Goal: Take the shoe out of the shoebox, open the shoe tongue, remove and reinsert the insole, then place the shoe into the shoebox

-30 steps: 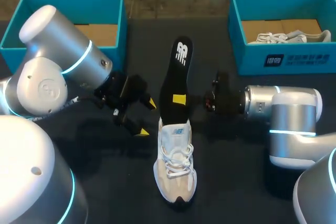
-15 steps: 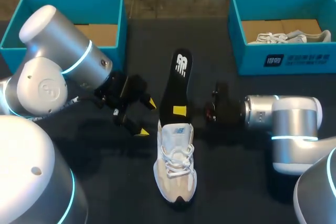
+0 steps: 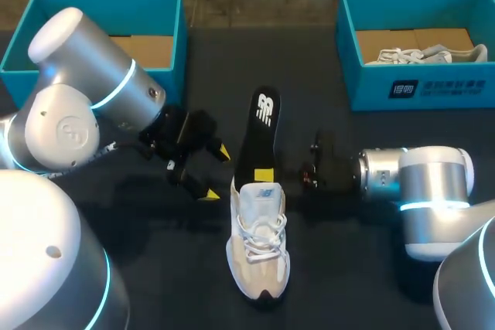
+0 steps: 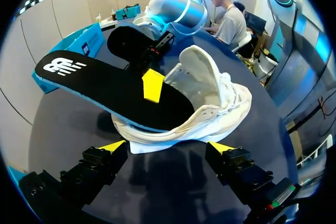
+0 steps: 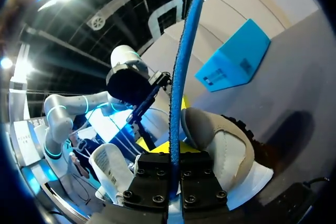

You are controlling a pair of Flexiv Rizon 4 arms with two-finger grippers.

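A white and beige shoe point(image 3: 259, 245) stands on the dark table, toe toward the front edge. A black insole point(image 3: 260, 133) rises at a slant out of its opening, its lower end inside the shoe. My right gripper point(image 3: 264, 175) is shut on the insole just above the shoe's tongue. In the right wrist view the insole's blue edge point(image 5: 180, 72) runs straight up from between that gripper's fingers point(image 5: 175, 174), with the shoe point(image 5: 223, 148) beside them. My left gripper point(image 3: 213, 173) stands open to the left of the shoe, touching nothing. In its own view that gripper point(image 4: 167, 148) faces the shoe point(image 4: 210, 95) and insole point(image 4: 100, 82).
A teal shoebox point(image 3: 93, 5) with a cardboard floor sits at the back left. A second teal shoebox point(image 3: 418, 86) at the back right holds another white shoe point(image 3: 425, 56). My left arm's bulky joints point(image 3: 69, 106) fill the near left.
My right arm has drawn toward the front edge with the insole, pushing it further down into the shoe. The left arm and shoe have stayed put.
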